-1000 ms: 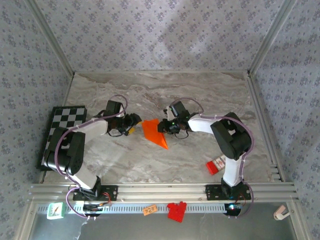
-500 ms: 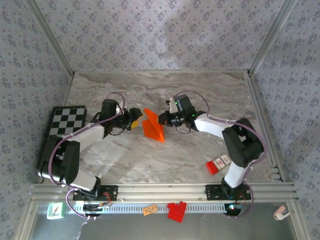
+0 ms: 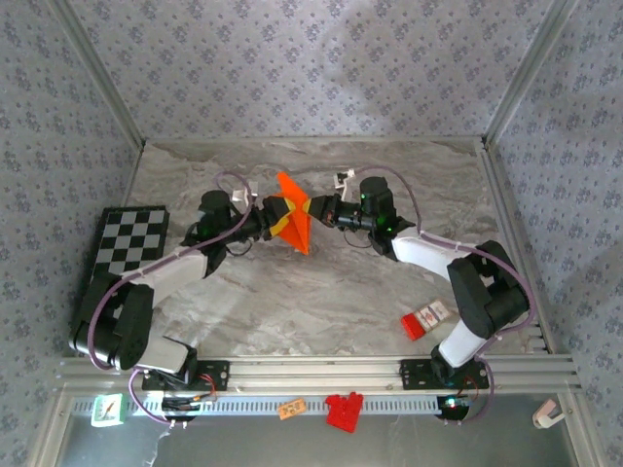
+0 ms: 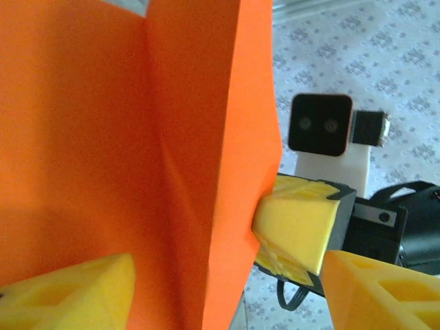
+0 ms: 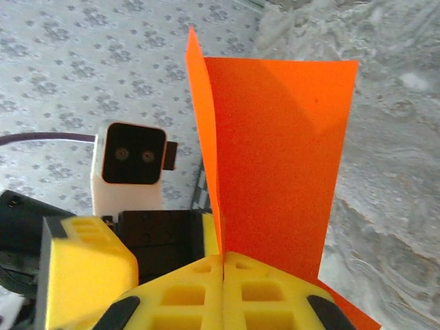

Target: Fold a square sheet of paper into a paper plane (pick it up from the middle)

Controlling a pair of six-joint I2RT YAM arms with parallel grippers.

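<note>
The square sheet of paper [image 3: 295, 220] is bright orange and folded along a centre crease into a pointed, plane-like wedge. It hangs above the marble table, standing upright with its point down. My right gripper [image 3: 314, 209] is shut on its right edge; in the right wrist view the yellow fingertips [image 5: 223, 265] meet on the fold of the paper [image 5: 275, 151]. My left gripper [image 3: 272, 222] is open on the opposite side. In the left wrist view its jaws [image 4: 227, 295] straddle the paper [image 4: 137, 172] without pinching it, and the right gripper's yellow fingers [image 4: 295, 227] show behind the sheet.
A black-and-white checkerboard [image 3: 127, 251] lies at the table's left edge. A small red-and-white box [image 3: 425, 319] sits at the right front. Red blocks [image 3: 344, 410] and a small orange tag [image 3: 291, 410] lie beyond the front rail [image 3: 311, 370]. Patterned walls close in three sides.
The right gripper has lifted the paper off the table and carried it toward the back. The left gripper followed, closed in around the sheet and opened wider.
</note>
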